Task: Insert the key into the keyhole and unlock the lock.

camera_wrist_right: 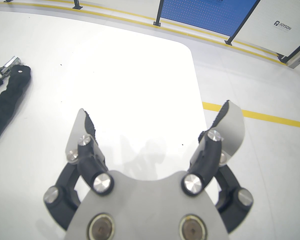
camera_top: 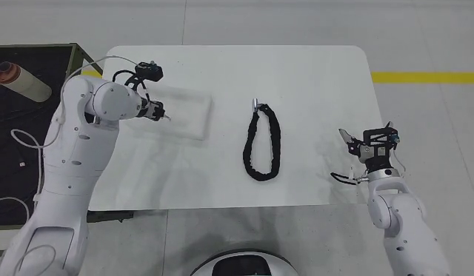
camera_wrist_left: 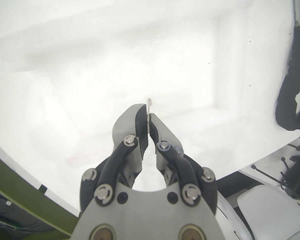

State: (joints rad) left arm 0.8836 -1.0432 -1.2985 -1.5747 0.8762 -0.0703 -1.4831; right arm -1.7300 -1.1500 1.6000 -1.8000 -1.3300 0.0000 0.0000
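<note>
From above, black chain lock [camera_top: 262, 146] on the worktop [camera_top: 311, 76], my left hand [camera_top: 164, 116] at its 9 o'clock over a white foam tray [camera_top: 191, 107], my right hand [camera_top: 340, 155] at 3 o'clock, left wrist, hand pinching the key [camera_wrist_left: 148, 104], right wrist, hand spread wide.

White table [camera_top: 311, 76] bears a chain lock [camera_top: 275, 143] and, seemingly, a foam tray [camera_top: 194, 117].

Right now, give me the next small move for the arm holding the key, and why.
Probably lift the left gripper clear of the white foam tray and carry it toward the metal end of the chain lock. The gripper is shut on the key above the tray, the lock lies apart in the table's middle, and the right gripper is open by the table edge.
</note>
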